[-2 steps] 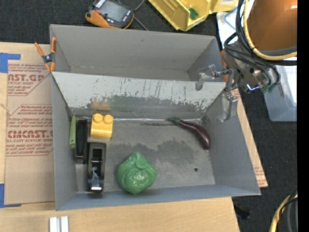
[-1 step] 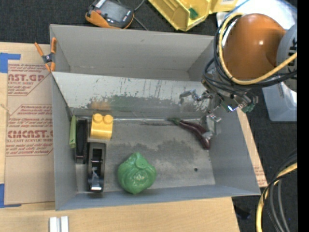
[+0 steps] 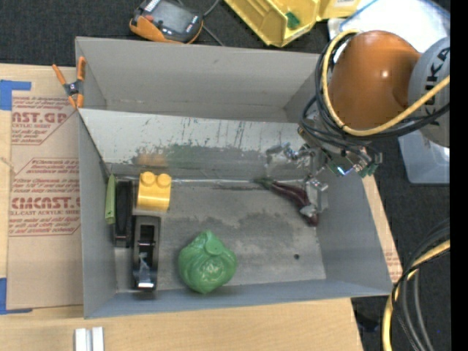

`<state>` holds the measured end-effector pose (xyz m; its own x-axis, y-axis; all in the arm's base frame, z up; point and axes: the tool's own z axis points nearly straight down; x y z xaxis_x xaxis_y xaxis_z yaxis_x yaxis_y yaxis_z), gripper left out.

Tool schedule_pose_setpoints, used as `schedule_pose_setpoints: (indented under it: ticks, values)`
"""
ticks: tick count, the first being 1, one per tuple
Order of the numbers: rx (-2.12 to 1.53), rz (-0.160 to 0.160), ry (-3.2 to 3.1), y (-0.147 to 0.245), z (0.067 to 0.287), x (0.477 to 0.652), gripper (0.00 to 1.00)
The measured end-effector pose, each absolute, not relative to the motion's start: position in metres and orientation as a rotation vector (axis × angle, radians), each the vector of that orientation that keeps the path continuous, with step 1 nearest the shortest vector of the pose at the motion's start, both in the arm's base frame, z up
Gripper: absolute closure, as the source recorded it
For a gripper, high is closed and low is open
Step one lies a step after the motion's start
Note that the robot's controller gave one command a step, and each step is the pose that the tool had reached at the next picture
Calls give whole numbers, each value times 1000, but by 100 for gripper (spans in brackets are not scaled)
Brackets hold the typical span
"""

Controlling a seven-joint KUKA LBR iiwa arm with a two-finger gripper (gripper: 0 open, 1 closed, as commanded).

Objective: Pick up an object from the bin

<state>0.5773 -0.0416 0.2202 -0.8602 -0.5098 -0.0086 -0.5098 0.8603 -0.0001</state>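
Observation:
My gripper (image 3: 315,198) hangs low at the right side of the bin, under the arm's orange dome. Right at its tip lies a dark maroon, elongated thing (image 3: 290,191), stretching from the bin's middle right towards the right wall. The gripper touches or overlaps its right end, and whether the thing sits between the fingers is hidden. A green toy pepper (image 3: 207,263) rests near the front wall, well to the left of the gripper.
Along the left wall sit a yellow toy block (image 3: 153,191), a thin green strip (image 3: 110,199), a black bar (image 3: 122,212) and a black tape dispenser (image 3: 145,259). The arm and its cables cover the bin's right rear corner.

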Motion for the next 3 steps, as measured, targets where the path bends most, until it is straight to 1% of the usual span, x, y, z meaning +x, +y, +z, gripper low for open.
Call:
schedule_pose_setpoints:
  ticks: [1, 2, 3]
  values:
    - [-847, 5, 3017, -59, 197, 547, 0]
    - [-861, 8, 3006, -47, 193, 512, 0]
    - [-994, 3, 2961, -71, 187, 574, 100]
